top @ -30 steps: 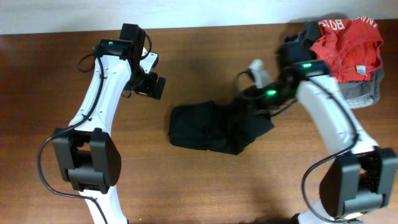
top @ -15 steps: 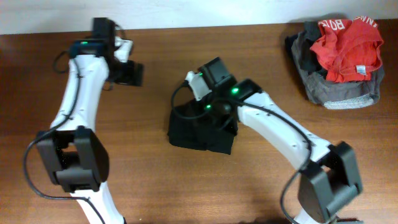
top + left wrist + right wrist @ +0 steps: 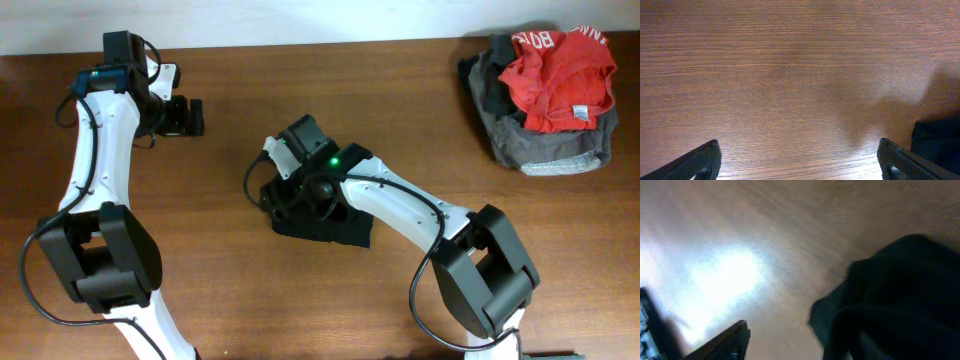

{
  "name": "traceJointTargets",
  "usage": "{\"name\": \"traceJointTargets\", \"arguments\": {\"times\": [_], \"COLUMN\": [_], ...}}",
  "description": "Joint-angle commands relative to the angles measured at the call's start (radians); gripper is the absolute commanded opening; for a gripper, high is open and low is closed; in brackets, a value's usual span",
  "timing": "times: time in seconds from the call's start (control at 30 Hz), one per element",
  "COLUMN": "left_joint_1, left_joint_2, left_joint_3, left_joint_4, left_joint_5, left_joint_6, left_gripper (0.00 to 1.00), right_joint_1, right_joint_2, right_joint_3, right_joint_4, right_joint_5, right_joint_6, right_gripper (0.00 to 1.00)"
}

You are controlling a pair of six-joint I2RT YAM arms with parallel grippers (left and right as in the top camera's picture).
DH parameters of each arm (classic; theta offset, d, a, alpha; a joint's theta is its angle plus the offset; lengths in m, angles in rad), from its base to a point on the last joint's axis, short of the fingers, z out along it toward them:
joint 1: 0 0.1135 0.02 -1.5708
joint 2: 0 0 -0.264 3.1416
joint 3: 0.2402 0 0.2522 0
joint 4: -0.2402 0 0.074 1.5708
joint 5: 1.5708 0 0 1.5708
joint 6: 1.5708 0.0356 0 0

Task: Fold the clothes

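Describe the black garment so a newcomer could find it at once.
On the wooden table, look near the middle. The black garment lies there in a crumpled bundle, alone, unlike the red garment heaped on the grey garment in the far right corner.

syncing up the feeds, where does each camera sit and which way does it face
overhead: fixed above the table, looking straight down; both arms, the black garment and a red and grey pile show.
left wrist: on the left arm, facing down at bare wood; its two fingers at the bottom corners.
right wrist: on the right arm, low over the garment's edge; one finger bottom left.
shared: overhead and right wrist both show the black garment.
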Motion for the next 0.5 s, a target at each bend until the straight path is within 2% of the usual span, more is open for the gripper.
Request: {"name": "traceJointTargets", "arguments": {"times": [0.0,0.1,0.27,0.37,0.47], "left_joint_1": [-0.001,-0.001,-0.001,-0.001,-0.001], "left_joint_2": [0.004,0.004,0.004,0.004,0.006], "left_joint_3": [0.014,0.013,0.01,0.003,0.002], "left_joint_4": [-0.002,-0.002,-0.002,-0.002,-0.005], "left_joint_5": [0.021,0.021,0.021,0.021,0.021], "left_joint_6": [-0.009,-0.009,-0.009,-0.009,-0.01], "left_gripper": [0.99,0.99,0.99,0.99,0.99], "right_joint_1": [0.005,0.004,-0.02,-0.048,-0.08], "right_joint_2": [-0.028,-0.042,-0.043,-0.042,-0.026], "right_joint_3": [0.1,0.216,0.404,0.425,0.407], "right_joint_4": [-0.055,-0.187,-0.462,-0.574,-0.636], "right_joint_5": [-0.057,-0.011,0.229,0.345,0.371], "right_joint_6": [-0.032,-0.062,-0.06,-0.053,-0.053], "right_gripper": [0.7,0.7,0.72,0.72,0.72]}}
